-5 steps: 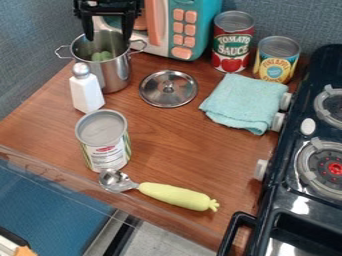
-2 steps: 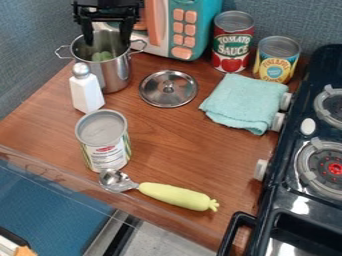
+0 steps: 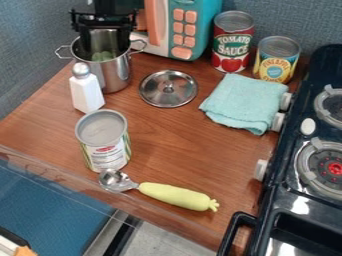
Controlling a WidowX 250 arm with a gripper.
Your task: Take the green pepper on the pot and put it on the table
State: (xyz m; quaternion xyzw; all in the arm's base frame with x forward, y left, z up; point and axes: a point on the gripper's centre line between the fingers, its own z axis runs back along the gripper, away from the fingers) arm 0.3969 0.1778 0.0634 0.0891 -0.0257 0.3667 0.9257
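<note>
Rounded green pepper point(image 3: 102, 56) part-hidden below wide-spread black two-finger claw point(image 3: 105, 45), pepper count unclear, inside one silver metal pot point(image 3: 115, 76)

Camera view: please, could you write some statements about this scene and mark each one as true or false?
1. The green pepper is inside the pot. True.
2. The metal lid covers the pot. False: it lies on the table.
3. The pincer is open at the pot. True.
4. The folded cloth lies on the stove. False: it is on the table, beside the stove.
5. The scoop has a yellow-green handle. True.
</note>
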